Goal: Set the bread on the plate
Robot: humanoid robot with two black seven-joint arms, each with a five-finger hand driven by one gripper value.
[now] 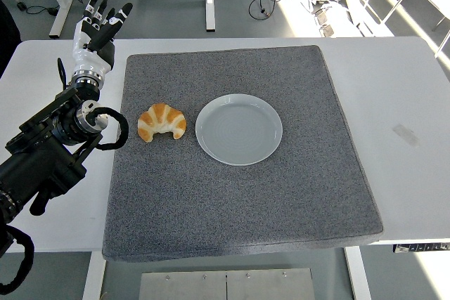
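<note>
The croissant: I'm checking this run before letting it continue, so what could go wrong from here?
1. The left hand is open at the mat's far left corner, well away from the croissant, so a long reach could land off target.
2. The croissant lies loose on the mat; a poor approach might push it instead of gripping it.
3. The plate sits close beside it, so a nudge could shift the plate.
</note>
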